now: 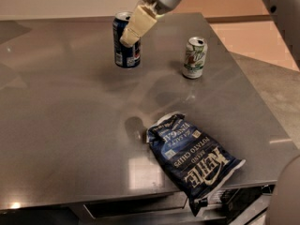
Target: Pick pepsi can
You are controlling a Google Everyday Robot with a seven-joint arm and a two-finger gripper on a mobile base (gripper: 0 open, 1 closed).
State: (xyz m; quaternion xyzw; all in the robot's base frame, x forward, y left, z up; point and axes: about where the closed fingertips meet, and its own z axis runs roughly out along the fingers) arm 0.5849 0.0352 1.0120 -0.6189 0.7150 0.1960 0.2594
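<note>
The pepsi can is dark blue with a silver top and a red-white-blue logo. It hangs upright above the far middle of the grey metal table, clear of the surface. My gripper comes down from the top of the camera view and is shut on the can's upper part. One cream finger crosses the can's front right side. The other finger is hidden behind the can.
A white-and-green can stands upright to the right of the pepsi can. A dark blue chip bag lies near the front right edge of the table. The table's right edge drops to a tan floor.
</note>
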